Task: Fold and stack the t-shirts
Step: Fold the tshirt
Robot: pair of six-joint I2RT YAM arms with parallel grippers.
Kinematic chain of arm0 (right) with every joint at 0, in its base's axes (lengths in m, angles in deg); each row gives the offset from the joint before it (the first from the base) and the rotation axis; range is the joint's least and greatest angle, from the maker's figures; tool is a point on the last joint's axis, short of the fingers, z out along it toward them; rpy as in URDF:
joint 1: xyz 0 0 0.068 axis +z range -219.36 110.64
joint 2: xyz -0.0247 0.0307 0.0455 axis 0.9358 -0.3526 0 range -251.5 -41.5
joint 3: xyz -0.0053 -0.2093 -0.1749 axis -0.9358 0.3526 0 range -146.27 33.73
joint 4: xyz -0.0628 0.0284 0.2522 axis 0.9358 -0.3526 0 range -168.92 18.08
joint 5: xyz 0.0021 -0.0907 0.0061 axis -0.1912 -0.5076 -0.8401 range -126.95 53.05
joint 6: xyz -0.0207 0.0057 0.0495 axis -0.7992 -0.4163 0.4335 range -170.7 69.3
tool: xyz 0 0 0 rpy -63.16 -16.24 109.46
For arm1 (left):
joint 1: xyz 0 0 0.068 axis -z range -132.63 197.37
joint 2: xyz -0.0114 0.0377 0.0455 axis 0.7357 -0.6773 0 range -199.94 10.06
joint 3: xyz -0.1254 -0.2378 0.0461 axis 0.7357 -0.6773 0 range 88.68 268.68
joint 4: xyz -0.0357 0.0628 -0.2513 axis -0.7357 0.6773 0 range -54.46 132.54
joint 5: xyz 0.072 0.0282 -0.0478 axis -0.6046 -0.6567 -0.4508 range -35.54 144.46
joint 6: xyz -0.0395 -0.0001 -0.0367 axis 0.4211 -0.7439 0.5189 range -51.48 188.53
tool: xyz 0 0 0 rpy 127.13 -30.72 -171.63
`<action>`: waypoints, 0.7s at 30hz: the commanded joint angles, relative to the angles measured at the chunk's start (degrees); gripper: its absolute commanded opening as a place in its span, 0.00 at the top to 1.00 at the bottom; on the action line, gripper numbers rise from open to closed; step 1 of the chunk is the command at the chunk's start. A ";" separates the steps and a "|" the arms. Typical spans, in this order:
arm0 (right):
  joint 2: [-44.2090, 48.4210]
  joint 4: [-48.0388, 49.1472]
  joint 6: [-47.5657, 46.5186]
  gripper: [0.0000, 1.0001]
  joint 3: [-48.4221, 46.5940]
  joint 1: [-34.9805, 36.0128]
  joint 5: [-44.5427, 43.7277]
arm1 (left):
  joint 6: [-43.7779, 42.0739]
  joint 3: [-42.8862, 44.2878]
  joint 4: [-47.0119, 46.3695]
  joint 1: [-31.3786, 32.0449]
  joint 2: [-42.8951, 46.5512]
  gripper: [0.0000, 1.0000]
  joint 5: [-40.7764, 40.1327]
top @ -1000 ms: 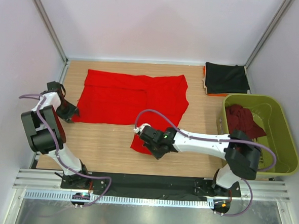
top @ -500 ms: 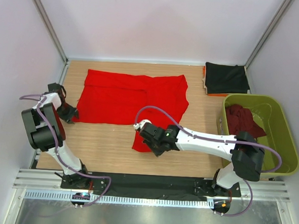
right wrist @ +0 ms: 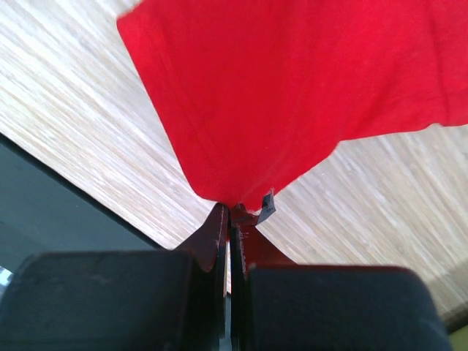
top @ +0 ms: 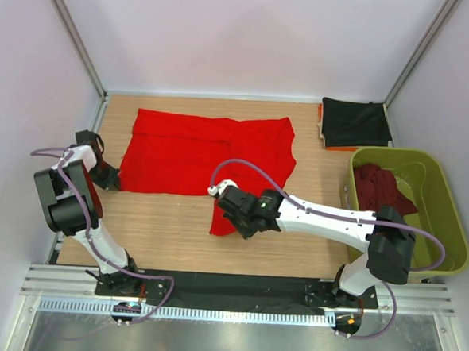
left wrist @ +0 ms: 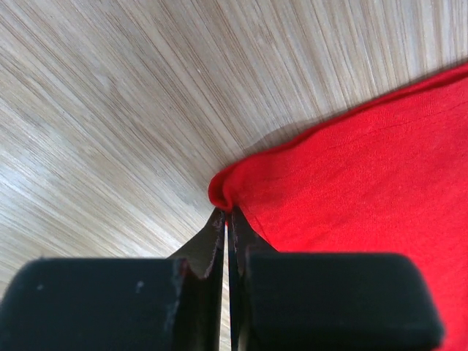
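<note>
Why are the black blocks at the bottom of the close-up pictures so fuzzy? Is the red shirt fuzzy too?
Left wrist view: the left gripper is right by the lens, so it blurs; the red t-shirt is sharp, with a thin shadow under its edge. Right wrist view: the right gripper blurs likewise, cloth fairly sharp. Top external view: even light, everything sharp.

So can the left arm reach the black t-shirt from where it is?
Probably not. The left end effector is shut on the red t-shirt's left corner, and the black t-shirt lies way over in the far right corner, beyond the right arm.
</note>
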 commanded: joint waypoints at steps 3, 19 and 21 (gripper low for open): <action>2.40 -2.51 -1.57 0.99 -5.68 -4.84 -3.22 | 0.00 3.76 2.31 -0.35 2.99 1.00 0.35; -1.47 -6.90 -9.48 0.99 -16.57 -17.50 -0.14 | 0.53 14.31 7.50 1.32 1.15 1.00 -0.44; -2.35 -7.17 -9.75 0.99 -17.63 -19.42 0.12 | 0.44 15.89 8.55 1.32 0.09 1.00 -0.09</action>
